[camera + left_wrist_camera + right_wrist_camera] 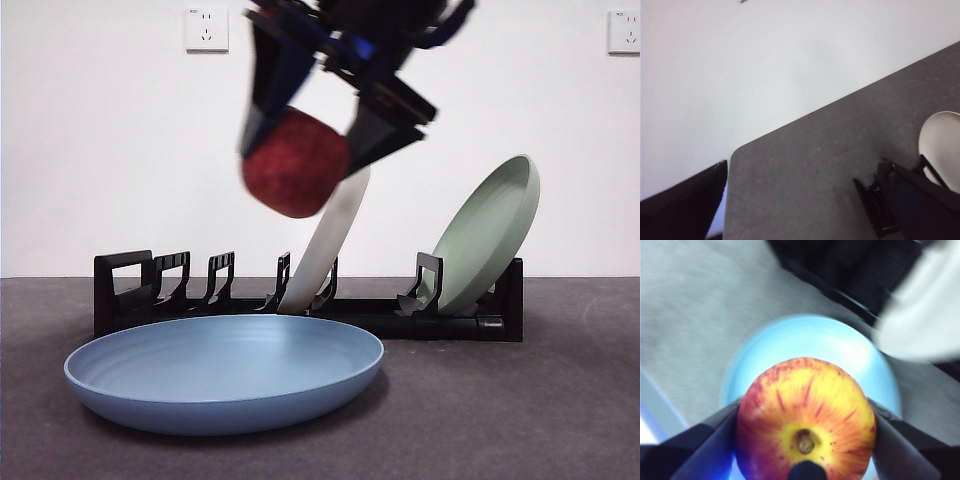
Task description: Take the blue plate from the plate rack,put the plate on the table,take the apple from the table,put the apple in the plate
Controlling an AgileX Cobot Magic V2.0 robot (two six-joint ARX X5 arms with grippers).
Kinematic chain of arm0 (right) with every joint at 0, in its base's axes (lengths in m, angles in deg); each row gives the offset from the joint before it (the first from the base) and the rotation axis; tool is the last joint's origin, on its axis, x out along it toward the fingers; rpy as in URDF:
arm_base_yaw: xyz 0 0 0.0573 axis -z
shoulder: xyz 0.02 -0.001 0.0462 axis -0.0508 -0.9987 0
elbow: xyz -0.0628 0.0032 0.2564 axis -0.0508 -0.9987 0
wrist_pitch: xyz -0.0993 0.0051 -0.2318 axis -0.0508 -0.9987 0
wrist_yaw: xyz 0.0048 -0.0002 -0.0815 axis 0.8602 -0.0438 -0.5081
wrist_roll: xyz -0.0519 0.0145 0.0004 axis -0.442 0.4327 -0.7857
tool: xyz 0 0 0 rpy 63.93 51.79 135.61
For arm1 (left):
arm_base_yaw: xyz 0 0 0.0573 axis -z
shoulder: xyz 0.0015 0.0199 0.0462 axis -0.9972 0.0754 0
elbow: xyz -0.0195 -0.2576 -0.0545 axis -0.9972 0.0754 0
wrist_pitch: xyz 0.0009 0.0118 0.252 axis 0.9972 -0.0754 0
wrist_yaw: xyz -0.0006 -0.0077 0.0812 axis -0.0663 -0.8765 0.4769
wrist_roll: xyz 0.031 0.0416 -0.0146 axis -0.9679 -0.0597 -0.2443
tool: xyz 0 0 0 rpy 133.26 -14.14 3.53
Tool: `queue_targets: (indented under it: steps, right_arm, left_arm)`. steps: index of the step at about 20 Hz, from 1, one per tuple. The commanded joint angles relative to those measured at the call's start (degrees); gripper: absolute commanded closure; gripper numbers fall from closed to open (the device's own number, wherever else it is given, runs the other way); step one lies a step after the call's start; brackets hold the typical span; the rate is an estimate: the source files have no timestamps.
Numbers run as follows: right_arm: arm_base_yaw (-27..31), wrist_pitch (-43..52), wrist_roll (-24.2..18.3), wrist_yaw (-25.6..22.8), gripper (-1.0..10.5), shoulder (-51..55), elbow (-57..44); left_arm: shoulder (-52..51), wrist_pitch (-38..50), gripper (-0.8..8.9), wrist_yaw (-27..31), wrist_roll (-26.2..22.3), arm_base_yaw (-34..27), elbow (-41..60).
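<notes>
Large deep-red apple (296, 163) with a yellow-orange stem patch clamped between the two black jaws of the right gripper (805, 432), carried in the air above the wide matte light-blue plate (225, 372) lying flat on the dark grey speckled table (520, 410), in front of the long black slotted plate rack (300, 300). Best lowered straight down over the plate's middle, released only near its floor to prevent rolling. Clearance from the cream-white plate (328, 240) behind worth minding. Left gripper (805, 220) parked wide, empty, high above the table.
</notes>
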State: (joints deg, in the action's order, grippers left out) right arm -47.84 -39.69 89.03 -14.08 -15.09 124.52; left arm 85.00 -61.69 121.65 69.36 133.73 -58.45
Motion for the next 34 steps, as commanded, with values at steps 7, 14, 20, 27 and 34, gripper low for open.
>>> queue_targets:
  steps: [7,14,20,27,34]
  right_arm:
    - [-5.33,1.68,1.01,-3.19,9.6,-14.43,4.66]
    - [-6.64,-1.66,0.33,-7.23,7.7,-21.24,4.66]
    - [-6.95,-1.75,0.39,-7.3,4.3,-21.2,4.66]
    - [-6.8,-2.4,0.37,-7.28,4.4,-15.69,5.88]
    - [-4.55,-7.43,-0.96,-7.58,4.4,5.11,5.88]
  left_arm:
    - [0.02,-1.16,3.11,0.15,0.72,-2.05,0.11]
    - [0.02,-4.72,3.11,0.15,2.32,-2.03,0.11]
    - [0.04,-5.2,3.11,0.13,3.39,-2.05,0.11]
    - [0.04,-5.29,3.11,-0.17,3.56,-2.03,0.11]
    - [0.17,-5.6,3.12,-14.56,2.89,-2.03,0.13]
